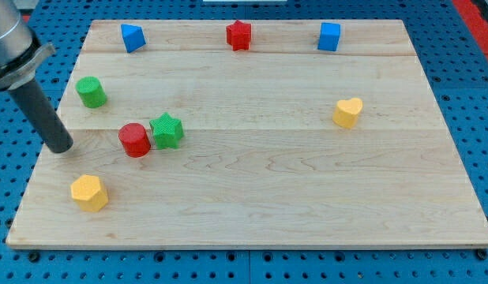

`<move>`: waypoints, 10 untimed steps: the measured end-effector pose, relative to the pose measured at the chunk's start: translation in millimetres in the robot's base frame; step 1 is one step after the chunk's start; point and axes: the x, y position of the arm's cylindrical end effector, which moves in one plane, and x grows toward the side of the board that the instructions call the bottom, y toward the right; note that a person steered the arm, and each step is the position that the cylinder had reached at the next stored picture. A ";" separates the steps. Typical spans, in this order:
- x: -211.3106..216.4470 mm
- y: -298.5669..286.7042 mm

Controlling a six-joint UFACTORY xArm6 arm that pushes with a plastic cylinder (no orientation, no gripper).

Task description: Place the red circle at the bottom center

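Note:
The red circle (pixel 134 140) lies on the wooden board (pixel 252 197) at the view's left, touching the green star (pixel 167 130) on its right side. My tip (pixel 61 147) rests on the board to the left of the red circle, with a gap between them. The rod slants up toward the view's top left corner.
A green circle (pixel 91 92) lies above my tip. A yellow hexagon (pixel 89 193) lies below it. A blue block (pixel 133 37), a red star (pixel 239 35) and a blue cube (pixel 329 36) line the top edge. A yellow heart (pixel 348 112) sits at the right.

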 end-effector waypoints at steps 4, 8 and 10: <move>22.2 168.2; 50.5 224.4; 32.5 120.4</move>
